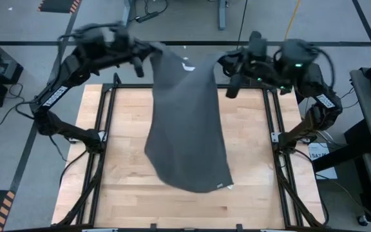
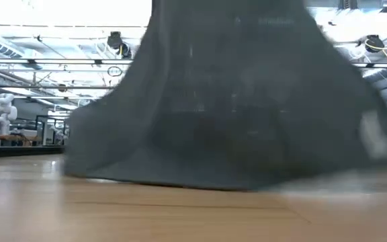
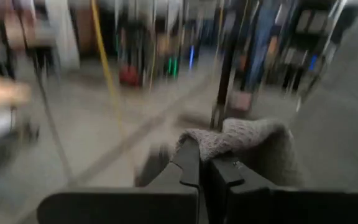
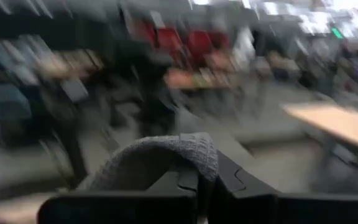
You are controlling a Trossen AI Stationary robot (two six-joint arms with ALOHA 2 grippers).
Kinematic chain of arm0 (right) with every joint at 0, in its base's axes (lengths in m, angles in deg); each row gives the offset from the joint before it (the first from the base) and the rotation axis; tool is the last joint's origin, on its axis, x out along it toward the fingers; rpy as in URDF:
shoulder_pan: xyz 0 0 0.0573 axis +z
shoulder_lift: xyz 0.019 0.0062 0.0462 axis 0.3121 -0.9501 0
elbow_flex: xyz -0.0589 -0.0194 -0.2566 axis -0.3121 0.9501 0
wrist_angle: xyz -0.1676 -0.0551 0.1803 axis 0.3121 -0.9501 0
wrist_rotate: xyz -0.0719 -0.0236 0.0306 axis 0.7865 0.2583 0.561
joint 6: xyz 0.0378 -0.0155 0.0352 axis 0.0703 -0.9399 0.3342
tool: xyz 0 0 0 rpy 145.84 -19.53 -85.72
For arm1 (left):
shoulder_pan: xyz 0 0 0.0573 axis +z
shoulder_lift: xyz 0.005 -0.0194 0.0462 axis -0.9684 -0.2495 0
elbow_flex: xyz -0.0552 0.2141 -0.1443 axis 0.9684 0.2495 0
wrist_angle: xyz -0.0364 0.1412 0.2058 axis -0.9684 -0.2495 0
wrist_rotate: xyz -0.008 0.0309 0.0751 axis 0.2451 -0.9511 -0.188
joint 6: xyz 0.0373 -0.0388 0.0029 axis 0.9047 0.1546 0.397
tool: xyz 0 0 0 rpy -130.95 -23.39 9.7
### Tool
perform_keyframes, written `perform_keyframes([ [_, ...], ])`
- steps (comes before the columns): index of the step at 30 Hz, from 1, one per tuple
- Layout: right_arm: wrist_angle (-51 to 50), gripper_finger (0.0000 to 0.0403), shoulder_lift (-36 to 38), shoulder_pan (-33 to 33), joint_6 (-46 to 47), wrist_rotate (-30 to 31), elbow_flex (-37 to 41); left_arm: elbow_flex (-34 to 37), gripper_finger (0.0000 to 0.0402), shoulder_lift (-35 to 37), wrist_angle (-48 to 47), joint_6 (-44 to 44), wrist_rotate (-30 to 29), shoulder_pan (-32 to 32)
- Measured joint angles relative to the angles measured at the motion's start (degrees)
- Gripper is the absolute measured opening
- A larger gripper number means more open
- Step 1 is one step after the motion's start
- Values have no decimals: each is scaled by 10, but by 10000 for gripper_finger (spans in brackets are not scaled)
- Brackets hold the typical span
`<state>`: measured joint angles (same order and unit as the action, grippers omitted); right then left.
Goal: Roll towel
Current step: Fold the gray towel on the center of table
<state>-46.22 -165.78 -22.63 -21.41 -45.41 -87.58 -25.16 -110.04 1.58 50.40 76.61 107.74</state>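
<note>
The towel (image 1: 185, 122) hangs lifted over the table (image 1: 250, 161), filling the middle of the high view from the upper centre down to near the bottom. Its top edge is stretched between the two arms, and its lower edge trails on or just above the wood, as the low view shows across most of that frame.

The left pincer (image 1: 140, 64), at the upper left of the high view, is clamped tight on one top corner. The right pincer (image 1: 230, 80), at the upper right, is clamped tight on the other. Each wrist view shows a bunched fold of grey knit squeezed between closed fingers (image 3: 188, 165).

By the way it drapes and folds under its own weight, the cloth looks soft, limp and light, with no stiffness to keep a shape. It is unlikely to slip from a firm pinch, and nothing about it looks fragile. Corners and edges are the sensible places to hold, since a grip in the middle would only bunch it. For rolling, it would probably need to lie flat first.

Count: one towel, one small white tag (image 1: 219, 186) near its lower right corner, two arms, two pincers, one table.
</note>
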Motion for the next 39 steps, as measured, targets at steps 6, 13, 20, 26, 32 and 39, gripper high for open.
perform_keyframes([
  [6,-187,0,-31,-64,-10,61,2,1,2,-52,-128,49,-22,2],
  [13,-238,0,-71,-162,-76,62,2,1,2,-121,-90,57,-19,1],
  [20,-268,0,-81,-259,-69,-24,2,1,2,-92,18,-101,365,-21],
  [26,-265,0,-89,-293,-74,-62,2,0,2,-69,159,-220,432,-72],
  [32,-265,0,-95,-312,-80,-92,2,-1,2,-100,317,-366,392,-115],
  [39,-291,0,-102,-322,-81,-93,2,1,2,-112,109,-240,209,-95],
])
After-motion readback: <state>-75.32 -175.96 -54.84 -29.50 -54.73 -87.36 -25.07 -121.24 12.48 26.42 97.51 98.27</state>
